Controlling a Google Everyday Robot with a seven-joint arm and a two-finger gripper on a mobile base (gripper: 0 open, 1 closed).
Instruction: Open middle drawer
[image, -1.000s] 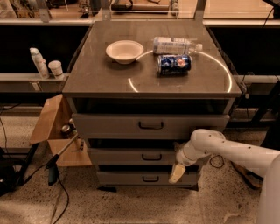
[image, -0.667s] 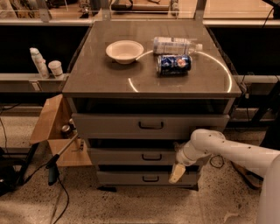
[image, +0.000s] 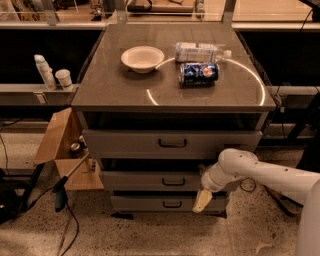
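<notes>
The grey cabinet (image: 125, 95) has three drawer fronts stacked under its top. The middle drawer (image: 145, 181) is the mid-sized front, with a small dark bar handle (image: 173, 182) at its centre. Its front sits roughly flush with the drawer fronts above and below. My gripper (image: 202, 200), on the white arm (image: 260, 172) coming in from the right, hangs just right of that handle. It is in front of the right part of the middle drawer and points down over the bottom drawer (image: 145, 204). It is apart from the handle.
The top drawer (image: 125, 144) is the widest, with a bigger handle. A white bowl (image: 142, 58), a water bottle (image: 200, 51) and a blue can (image: 199, 73) lie on the cabinet top. An open cardboard box (image: 65, 155) stands at the left. Cables run over the floor (image: 30, 195).
</notes>
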